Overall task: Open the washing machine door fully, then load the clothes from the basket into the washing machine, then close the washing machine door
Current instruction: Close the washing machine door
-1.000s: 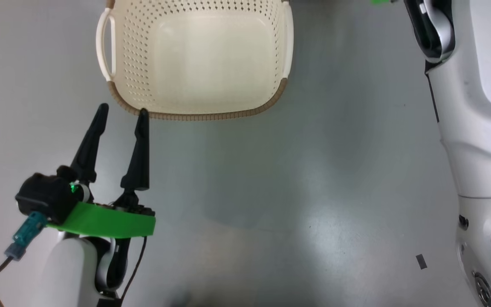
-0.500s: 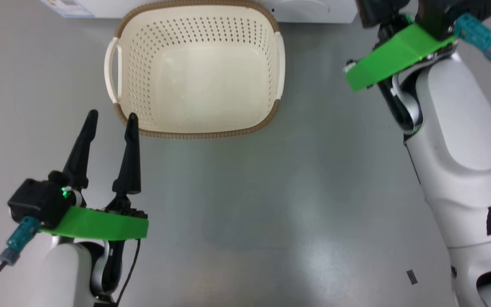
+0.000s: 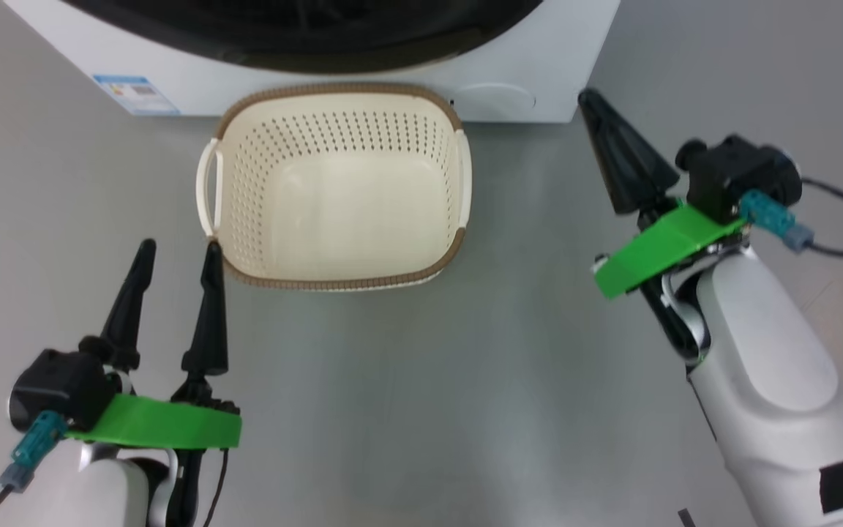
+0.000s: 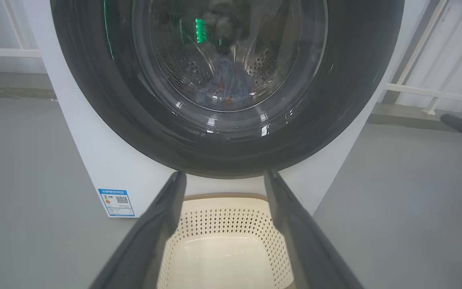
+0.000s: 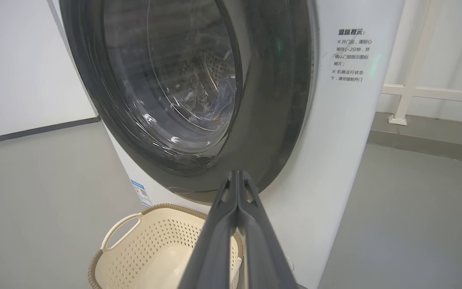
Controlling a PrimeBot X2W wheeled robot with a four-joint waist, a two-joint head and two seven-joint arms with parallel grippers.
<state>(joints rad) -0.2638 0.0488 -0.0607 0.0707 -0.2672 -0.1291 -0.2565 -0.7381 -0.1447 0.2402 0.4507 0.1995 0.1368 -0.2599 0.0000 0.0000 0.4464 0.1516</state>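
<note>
Grey floor (image 3: 465,402) holds the empty basket (image 3: 341,282); behind it the washing machine door (image 4: 231,40) looks shut. Left pincer (image 3: 178,247) apart, right pincer (image 3: 590,99) together: draw the right one back, clear of the door.

Door (image 4: 223,160), seemingly shut, before the drum (image 4: 264,64)

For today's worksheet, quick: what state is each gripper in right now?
Left gripper: open, holding nothing.
Right gripper: shut, holding nothing.
</note>
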